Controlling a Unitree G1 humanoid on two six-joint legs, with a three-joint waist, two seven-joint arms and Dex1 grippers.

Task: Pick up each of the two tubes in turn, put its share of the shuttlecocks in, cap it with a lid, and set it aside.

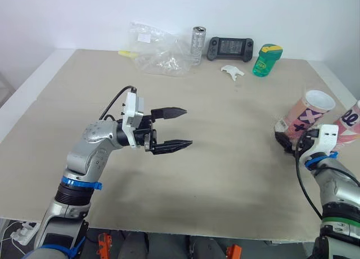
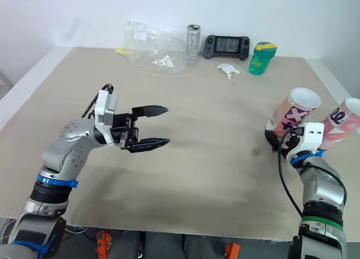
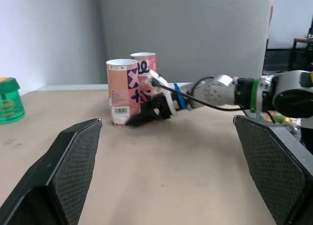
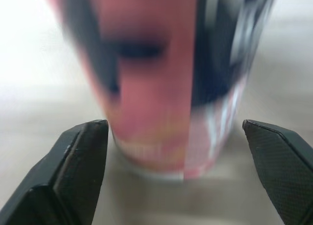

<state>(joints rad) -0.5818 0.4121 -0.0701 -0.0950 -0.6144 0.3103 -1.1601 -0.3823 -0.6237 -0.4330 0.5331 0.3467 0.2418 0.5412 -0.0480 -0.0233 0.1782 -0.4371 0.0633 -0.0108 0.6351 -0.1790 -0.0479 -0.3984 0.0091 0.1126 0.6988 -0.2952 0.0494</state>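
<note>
Two pink patterned tubes stand open-topped at the table's right edge, the nearer tube (image 1: 308, 110) and a second tube (image 1: 350, 121) just to its right. My right gripper (image 1: 283, 136) is down at the nearer tube's base; in the right wrist view that tube (image 4: 166, 63) stands between the spread fingers (image 4: 80, 156), which are open and not pressing on it. My left gripper (image 1: 181, 126) hovers open over the middle of the table, holding nothing and pointing towards the tubes (image 3: 122, 88).
Along the far edge lie a crumpled clear plastic bag (image 1: 154, 48), a silver can (image 1: 198, 45), a black handheld console (image 1: 229, 48) and a green bottle (image 1: 266, 60). A small white object (image 1: 232, 72) lies in front of the console.
</note>
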